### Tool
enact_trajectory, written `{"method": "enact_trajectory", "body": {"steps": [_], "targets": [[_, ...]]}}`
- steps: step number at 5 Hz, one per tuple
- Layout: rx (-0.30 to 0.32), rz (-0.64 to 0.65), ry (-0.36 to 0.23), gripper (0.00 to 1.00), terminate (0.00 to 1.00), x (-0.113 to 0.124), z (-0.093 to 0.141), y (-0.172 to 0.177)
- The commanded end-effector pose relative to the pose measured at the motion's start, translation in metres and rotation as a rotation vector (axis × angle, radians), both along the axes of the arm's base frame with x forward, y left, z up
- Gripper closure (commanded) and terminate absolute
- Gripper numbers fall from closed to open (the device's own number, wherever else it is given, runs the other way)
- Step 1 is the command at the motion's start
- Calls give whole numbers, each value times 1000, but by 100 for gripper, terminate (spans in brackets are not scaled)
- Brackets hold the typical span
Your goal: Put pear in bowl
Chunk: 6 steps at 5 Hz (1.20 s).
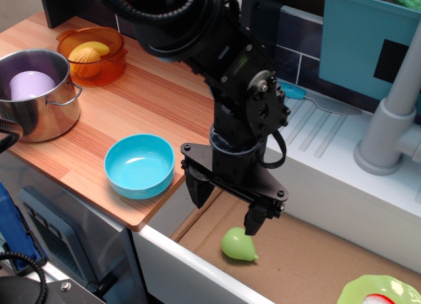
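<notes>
1. The black arm (217, 47) comes in from the top of the view, far side, and slants down toward the near right.
2. Its wrist (253, 113) bends so the tool end points downward.
3. The gripper (225, 204) hangs low below a flat black crossbar.
4. Its two fingers are spread apart, the left finger (196, 187) broad, the right finger (255, 220) narrower and reaching lower.
5. Nothing sits between the fingers.

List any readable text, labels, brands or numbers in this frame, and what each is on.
None readable.
Arm: no marking or brand shows.
Teal bin: only a plain black patch, no lettering.
Bowl, pear, steel pot, orange vessel: all unmarked.
</notes>
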<state>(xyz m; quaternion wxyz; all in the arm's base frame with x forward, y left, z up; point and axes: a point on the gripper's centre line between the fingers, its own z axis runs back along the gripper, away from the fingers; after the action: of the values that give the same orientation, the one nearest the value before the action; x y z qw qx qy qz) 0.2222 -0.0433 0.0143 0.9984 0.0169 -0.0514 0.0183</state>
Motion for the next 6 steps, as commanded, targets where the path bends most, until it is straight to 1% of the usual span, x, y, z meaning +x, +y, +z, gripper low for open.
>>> {"method": "enact_trajectory", "body": {"steps": [1,3,4,6], "targets": [[0,0,0,0,0,0,0,0],[-60,19,-34,0,0,14,-30,-1],[-68,18,-54,0,0,16,-46,-4],[-83,14,-72,0,0,18,-69,-1]]}}
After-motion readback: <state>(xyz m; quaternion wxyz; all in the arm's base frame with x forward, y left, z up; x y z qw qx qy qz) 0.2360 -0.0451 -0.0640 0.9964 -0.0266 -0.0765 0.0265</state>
